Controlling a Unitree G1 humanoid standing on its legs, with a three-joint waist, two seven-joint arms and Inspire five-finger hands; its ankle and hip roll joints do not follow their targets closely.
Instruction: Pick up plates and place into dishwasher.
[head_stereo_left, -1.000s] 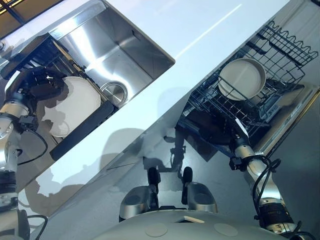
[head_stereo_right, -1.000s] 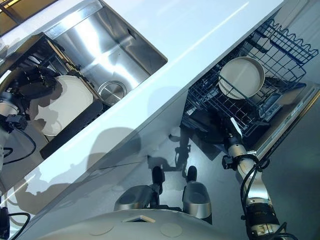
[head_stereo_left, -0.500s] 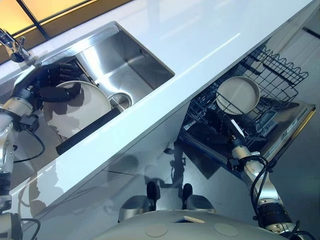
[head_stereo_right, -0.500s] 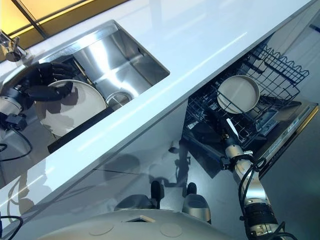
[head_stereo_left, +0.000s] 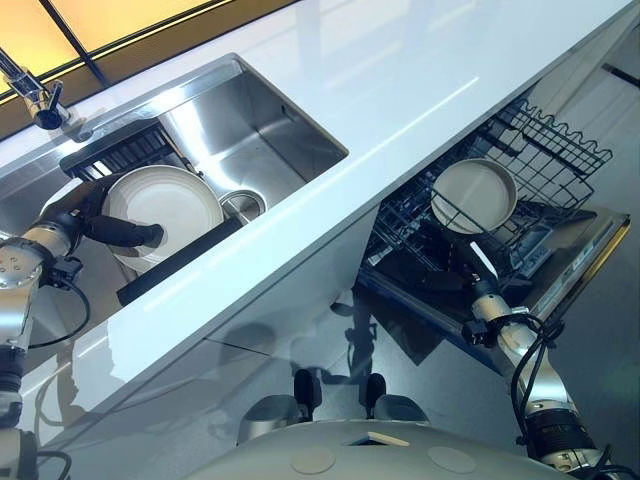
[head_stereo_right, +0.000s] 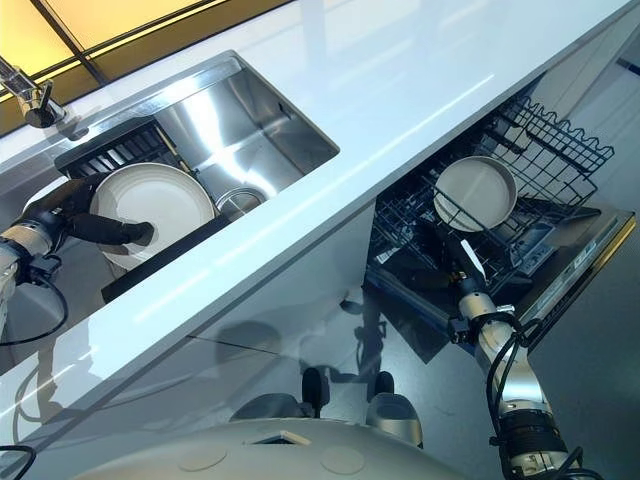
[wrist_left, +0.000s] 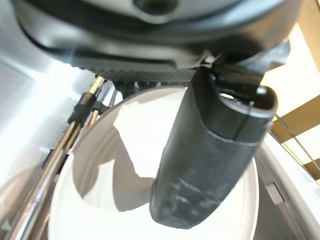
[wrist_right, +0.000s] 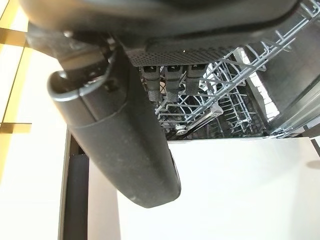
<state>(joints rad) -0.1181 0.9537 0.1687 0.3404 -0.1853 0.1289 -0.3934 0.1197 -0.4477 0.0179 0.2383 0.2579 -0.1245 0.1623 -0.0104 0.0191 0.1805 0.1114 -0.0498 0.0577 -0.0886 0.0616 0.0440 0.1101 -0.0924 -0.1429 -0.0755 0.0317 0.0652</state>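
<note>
A white plate (head_stereo_left: 170, 197) stands on edge in the black dish rack (head_stereo_left: 130, 155) inside the sink. My left hand (head_stereo_left: 62, 226) reaches in from the left. Its thumb (wrist_left: 210, 160) lies across the plate's face (wrist_left: 110, 175) and the fingers go behind the rim. A second white plate (head_stereo_right: 475, 193) stands in the dishwasher's wire rack (head_stereo_left: 560, 150) at the right. My right hand (head_stereo_left: 462, 272) hangs low in front of that rack with its fingers relaxed, and it holds nothing. The rack's wires (wrist_right: 215, 100) show past its thumb (wrist_right: 120, 140).
The steel sink (head_stereo_left: 260, 130) has a round drain (head_stereo_left: 243, 205) and a faucet (head_stereo_left: 35, 95) at the far left. A white counter (head_stereo_left: 400, 70) runs between sink and dishwasher. The dishwasher door (head_stereo_left: 590, 260) is folded down at the right.
The camera has shifted. My left hand has dropped from above the plate's rim to its left side, with the thumb now across the plate's face. The right hand has hardly moved.
</note>
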